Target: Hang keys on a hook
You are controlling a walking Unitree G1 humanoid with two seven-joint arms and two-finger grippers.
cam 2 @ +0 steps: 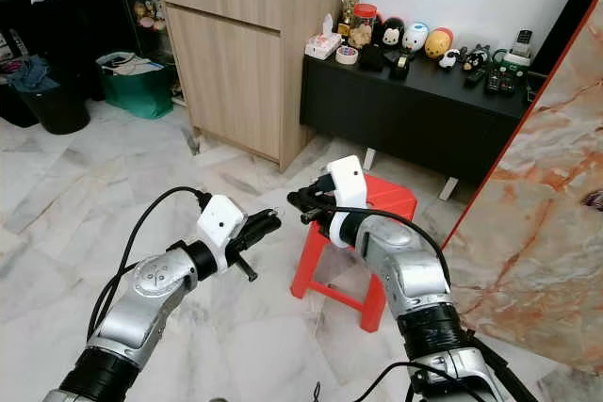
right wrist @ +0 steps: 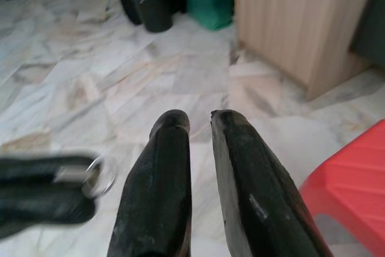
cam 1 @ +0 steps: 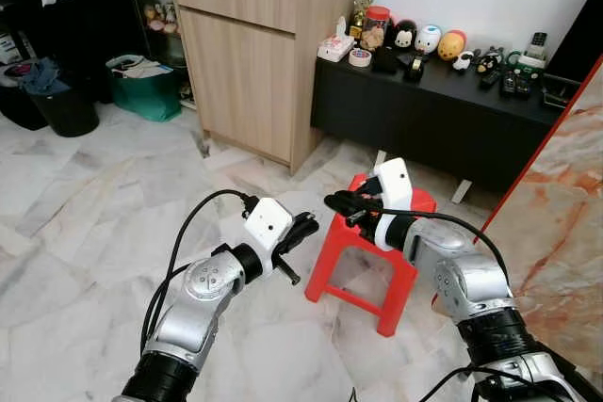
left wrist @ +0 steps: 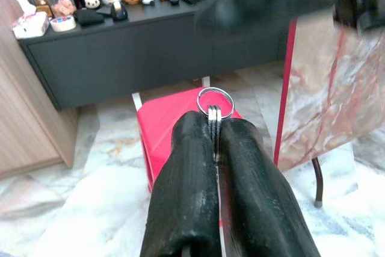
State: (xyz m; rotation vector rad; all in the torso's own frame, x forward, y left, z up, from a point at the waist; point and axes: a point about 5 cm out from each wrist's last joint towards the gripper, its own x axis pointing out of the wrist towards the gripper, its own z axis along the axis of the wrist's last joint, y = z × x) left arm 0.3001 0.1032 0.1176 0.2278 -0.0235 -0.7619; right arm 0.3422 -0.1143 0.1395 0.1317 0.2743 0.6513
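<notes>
Keys (left wrist: 214,108): a silver ring, pinched tight between the two black fingers of the left gripper (cam 1: 303,229), poking out past the tips, up in the air over the marble floor (cam 1: 85,223). Just to the right, nearly tip to tip, the right gripper (cam 1: 337,201), holding nothing, fingers a little apart with a thin gap showing in the right wrist view. Below and right of both, a red stool (cam 1: 413,202) on the floor, near. Farther off, a low black cabinet (cam 1: 424,115) with little toys on top, and a tall wooden cupboard (cam 1: 245,54) to its left. On the far right, close by, a marble-look board (cam 1: 565,195) with a red edge. No hook to be found anywhere here. Likely the carrying step, keys already in hand and held between the two arms. Next move, at a guess: look around or walk on to find the hook, keep the ring pinched firmly, then bring the ring's open loop up to the hook and slip it over before letting go.
</notes>
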